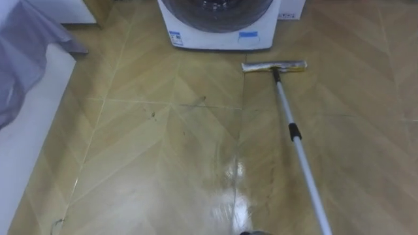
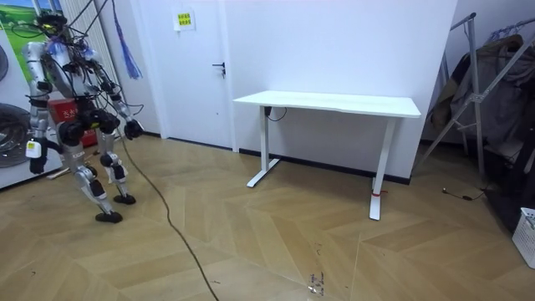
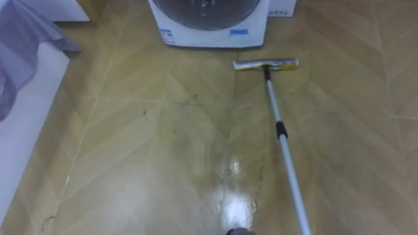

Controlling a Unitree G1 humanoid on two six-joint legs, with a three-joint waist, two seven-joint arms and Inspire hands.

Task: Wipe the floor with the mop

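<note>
Wood-pattern floor [image 1: 150, 150], laid in a zigzag, runs through the whole room. The mop [image 1: 291, 129] rests on it, far and right of centre. Its flat head [image 1: 274, 66] lies just in front of the washing machine [image 1: 219, 36], close to it but apart. The pole slants near and right, out of the bottom edge.

Progress, as judged: early to middle. A glossy patch [image 1: 228, 196] shows near centre. It may be a damp strip or only reflected light. Thin dark marks [image 1: 192, 102] sit on the boards left of the mop head, not yet wiped. No wet trail shows on the far, left or right floor, so most of the floor appears left to do.

Hands: in the room view the robot stands beside the washing machine at the far left. One hand [image 2: 38, 159] hangs low and the other hand [image 2: 132, 130] is held out. I cannot tell which is left or right, or whether the fingers close on the pole.

Room: a white ledge [image 1: 26, 130] with a grey cloth [image 1: 19, 52] borders the left. A white desk [image 2: 330, 103], a door [image 2: 196, 67] and a clothes rack [image 2: 476, 92] line the far wall.
</note>
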